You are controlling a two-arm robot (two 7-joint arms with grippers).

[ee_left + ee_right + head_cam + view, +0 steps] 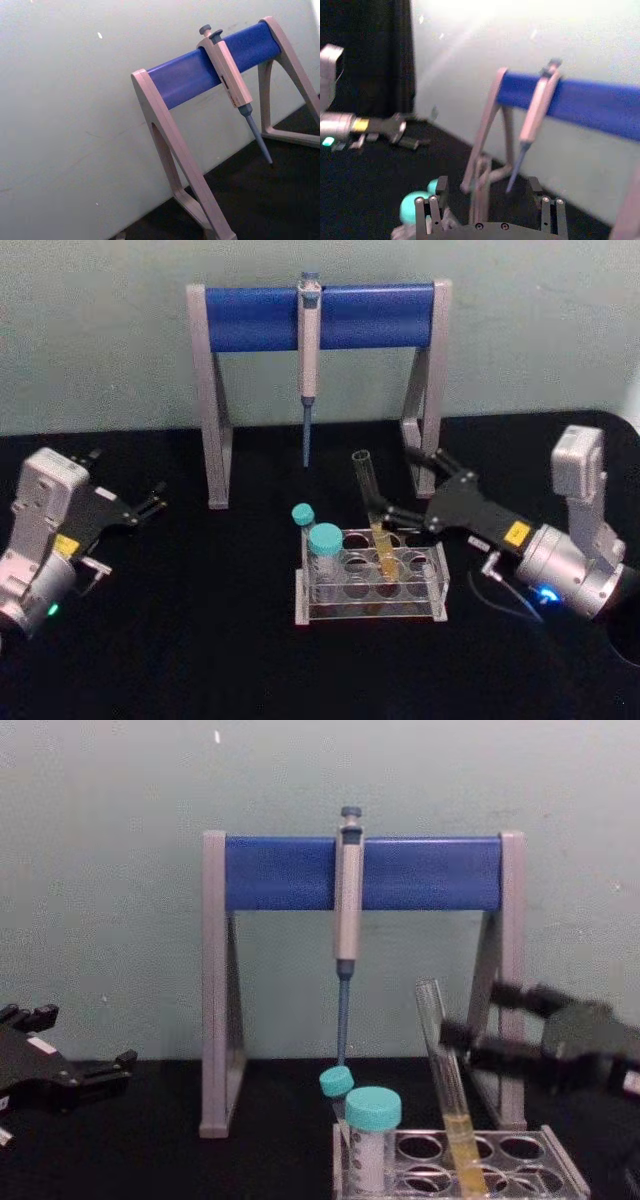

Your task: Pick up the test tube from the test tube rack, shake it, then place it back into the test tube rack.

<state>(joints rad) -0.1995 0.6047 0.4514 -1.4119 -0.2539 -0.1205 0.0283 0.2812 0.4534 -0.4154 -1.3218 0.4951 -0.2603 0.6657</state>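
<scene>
Low clear plastic test tube rack (372,585) on black table (200,640), long thin glass test tube (374,520) of yellow liquid leaning in it, two teal-capped tubes (324,550) alongside, right gripper (397,520) spread around tube, grey-and-blue pipette stand (318,320) behind, left gripper (150,502) open, well apart.

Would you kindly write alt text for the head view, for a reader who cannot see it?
The right end effector, fingers open, reaches around a leaning test tube of yellow liquid that stands in a clear test tube rack on a black table. Two teal-capped tubes share the rack; behind stands a blue-and-grey stand with a hanging pipette. The left end effector rests open, far left.
</scene>
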